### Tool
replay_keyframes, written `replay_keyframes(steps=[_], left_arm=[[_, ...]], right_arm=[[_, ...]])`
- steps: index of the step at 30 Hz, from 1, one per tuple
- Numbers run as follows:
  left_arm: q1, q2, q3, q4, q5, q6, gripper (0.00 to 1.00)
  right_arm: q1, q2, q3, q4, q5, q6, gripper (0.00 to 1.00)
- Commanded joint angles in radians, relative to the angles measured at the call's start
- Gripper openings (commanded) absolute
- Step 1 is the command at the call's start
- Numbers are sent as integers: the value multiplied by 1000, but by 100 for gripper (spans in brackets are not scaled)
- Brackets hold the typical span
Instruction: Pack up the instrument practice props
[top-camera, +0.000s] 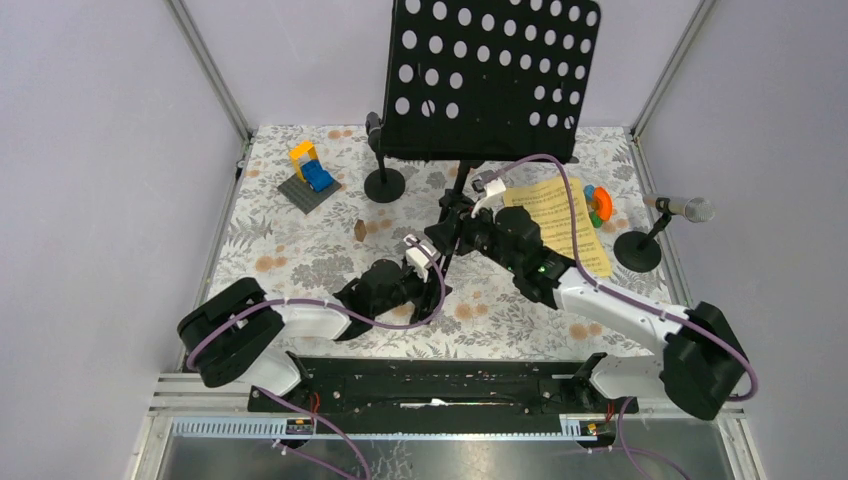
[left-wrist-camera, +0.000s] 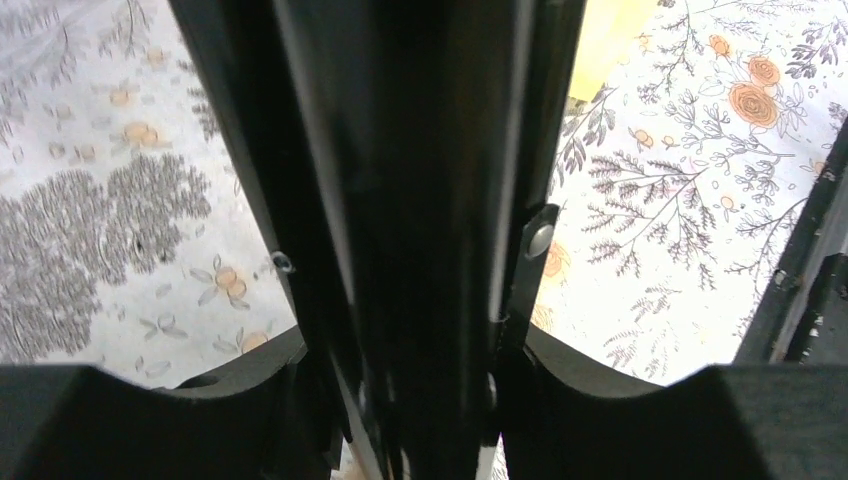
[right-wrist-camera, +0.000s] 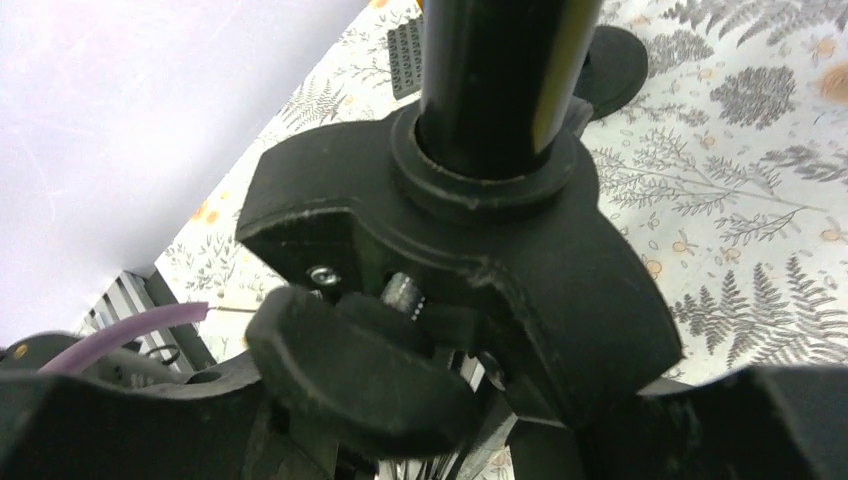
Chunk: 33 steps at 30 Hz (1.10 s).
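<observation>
Low on the music rack's pole (top-camera: 462, 190), left gripper (top-camera: 432, 264) clamps its folded legs (left-wrist-camera: 420, 200); right gripper (top-camera: 453, 222) sits just above, grip unclear.

Black perforated music rack (top-camera: 482, 140), yellow pages (top-camera: 542, 207), floral-patterned tablecloth (top-camera: 300, 250).

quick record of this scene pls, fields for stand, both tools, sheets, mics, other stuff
stand: black perforated music rack with tripod legs, standing at centre back
left tool: closed around the rack's lower tubes
right tool: at the rack's pole collar and knob; open or shut unclear
sheets: yellow sheet-music pages, flat, right of the pole
mics: silver microphone on black disc-based post, right edge; black microphone on second disc-based post, left of rack
not props: yellow-and-blue toy block build; small orange-green-blue plastic toy
</observation>
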Motion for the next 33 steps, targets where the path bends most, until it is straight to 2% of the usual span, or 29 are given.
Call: replay_keyframes(steps=[1, 5, 13, 23, 33], left_arm=[[-4, -93, -34, -111, 37, -62, 0], [-2, -123, -29, -168, 51, -104, 0], [9, -75, 65, -266, 145, -111, 0], [96, 36, 79, -233, 267, -161, 0], [139, 135, 163, -270, 323, -168, 0]], right_arm=[[-50, 91, 92, 27, 201, -106, 0], [-92, 164, 110, 47, 212, -41, 0], [-160, 321, 151, 66, 157, 26, 0], [-196, 499, 204, 89, 129, 27, 0], [-228, 697, 383, 24, 40, 27, 0]])
